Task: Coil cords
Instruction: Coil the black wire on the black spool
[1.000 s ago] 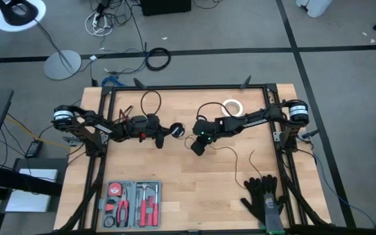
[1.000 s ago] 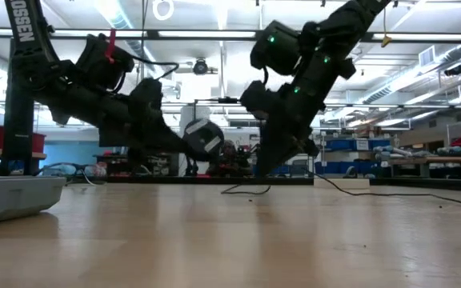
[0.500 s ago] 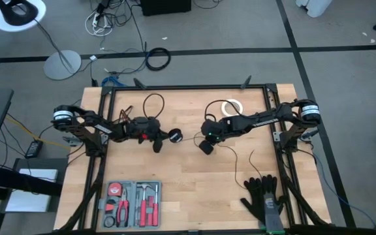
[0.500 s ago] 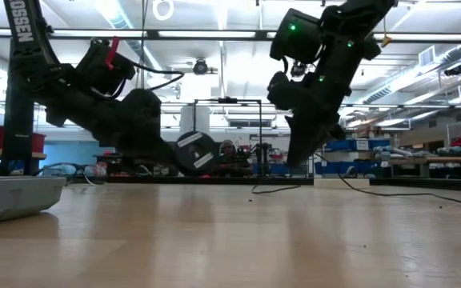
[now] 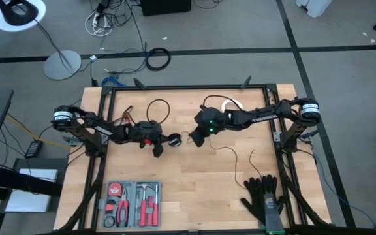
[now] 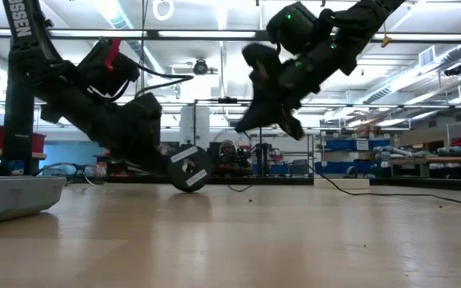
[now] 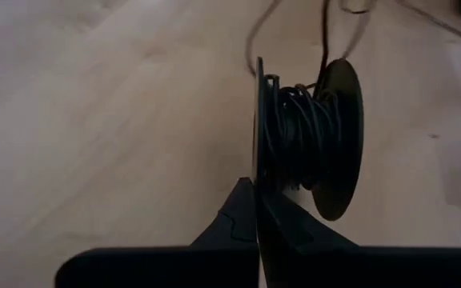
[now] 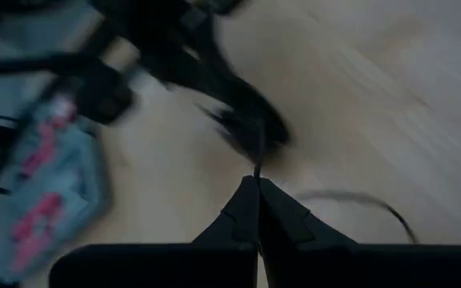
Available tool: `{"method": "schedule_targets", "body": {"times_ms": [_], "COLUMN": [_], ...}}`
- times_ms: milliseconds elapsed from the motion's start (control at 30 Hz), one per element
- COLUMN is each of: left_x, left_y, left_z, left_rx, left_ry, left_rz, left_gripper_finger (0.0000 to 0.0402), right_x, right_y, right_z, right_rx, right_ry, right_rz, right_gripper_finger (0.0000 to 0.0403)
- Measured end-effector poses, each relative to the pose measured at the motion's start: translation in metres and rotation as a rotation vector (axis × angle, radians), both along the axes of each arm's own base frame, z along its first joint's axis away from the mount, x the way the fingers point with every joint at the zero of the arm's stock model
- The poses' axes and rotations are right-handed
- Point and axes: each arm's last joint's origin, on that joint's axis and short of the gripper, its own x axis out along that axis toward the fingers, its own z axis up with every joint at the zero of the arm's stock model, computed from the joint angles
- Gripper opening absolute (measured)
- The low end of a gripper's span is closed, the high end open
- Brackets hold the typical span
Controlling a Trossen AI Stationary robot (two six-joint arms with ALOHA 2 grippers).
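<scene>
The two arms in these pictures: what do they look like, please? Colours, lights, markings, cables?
Both arms are black and jointed. The left arm has white lettering on its upright link, a red part and a black cable near the wrist. The right arm shows small green lights. Each shoulder carries a white-and-black round cap.

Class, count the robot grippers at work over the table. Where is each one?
2. Left gripper holds the spool left of centre; right gripper pinches the cord just beside it.
</scene>
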Motion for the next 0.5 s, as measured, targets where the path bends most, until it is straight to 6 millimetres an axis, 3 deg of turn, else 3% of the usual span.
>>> {"method": "schedule_targets", "body": {"times_ms": [133,500], "left_x": [0.009,0.036], "left_y": [0.002,0.007], "left_z": [0.005,0.029], "left_rx": [0.013,0.027], "left_ry": [0.031,-0.008], "left_rz": [0.019,0.049], "left_gripper_finger": [0.0,0.0], "right_x": [0.007,0.01], "right_y": [0.004,0.002], "right_z": [0.009,0.013], "right_rx": [-0.013,-0.076], "right_ry": [-0.119,-0.177], "right_rz": [0.017,0.008], "right_gripper_finger": [0.0,0.0]}}
